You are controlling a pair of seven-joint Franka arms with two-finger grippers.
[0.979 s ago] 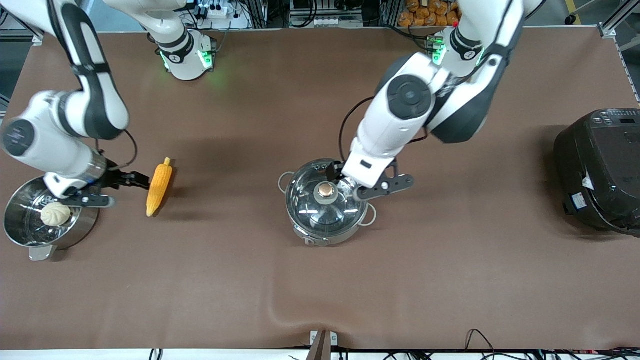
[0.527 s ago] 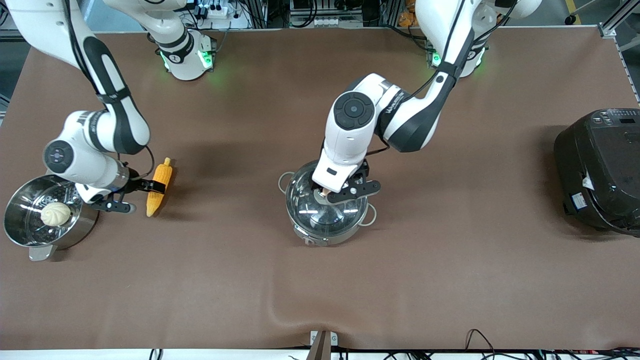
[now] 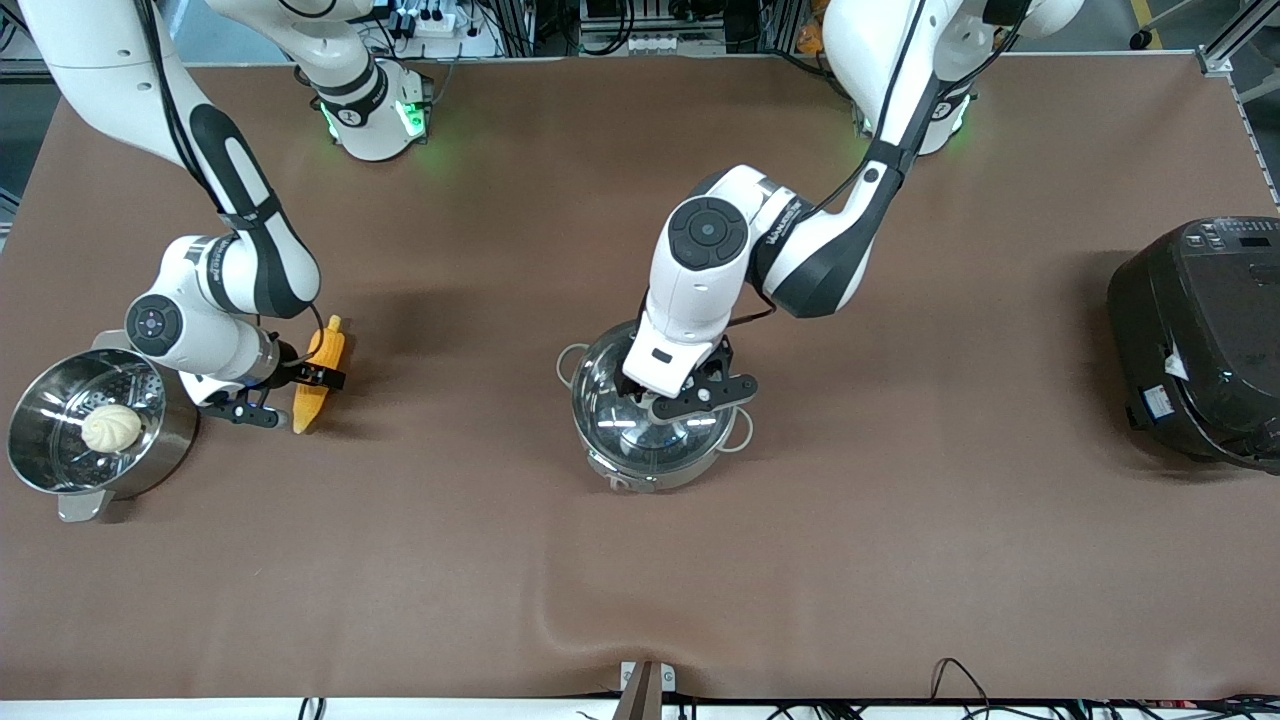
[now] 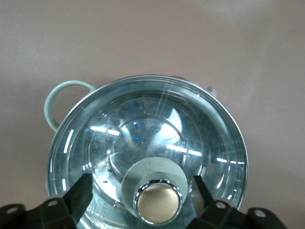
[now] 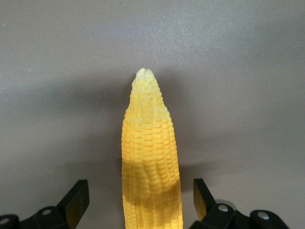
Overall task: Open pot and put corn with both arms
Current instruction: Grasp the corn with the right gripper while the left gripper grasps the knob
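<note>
Both grippers spread around their targets: lid knob and corn

The pot (image 3: 648, 430) stands mid-table with its glass lid (image 4: 147, 148) on; nothing shows inside through the glass. The steamer pot (image 3: 90, 440) at the right arm's end of the table holds a pale bun (image 3: 111, 428) on its perforated insert. A black rice cooker (image 3: 1200, 340) sits shut at the left arm's end. The corn (image 3: 320, 375) lies on the table beside the steamer pot, long axis running toward the front camera, stalk end toward the robots' bases, tapered tip nearer the camera. The right gripper (image 5: 140, 200) straddles the cob, fingers apart on either side. The left gripper (image 4: 143, 195) is over the lid, fingers apart flanking the copper knob (image 4: 158, 202), not touching it
</note>
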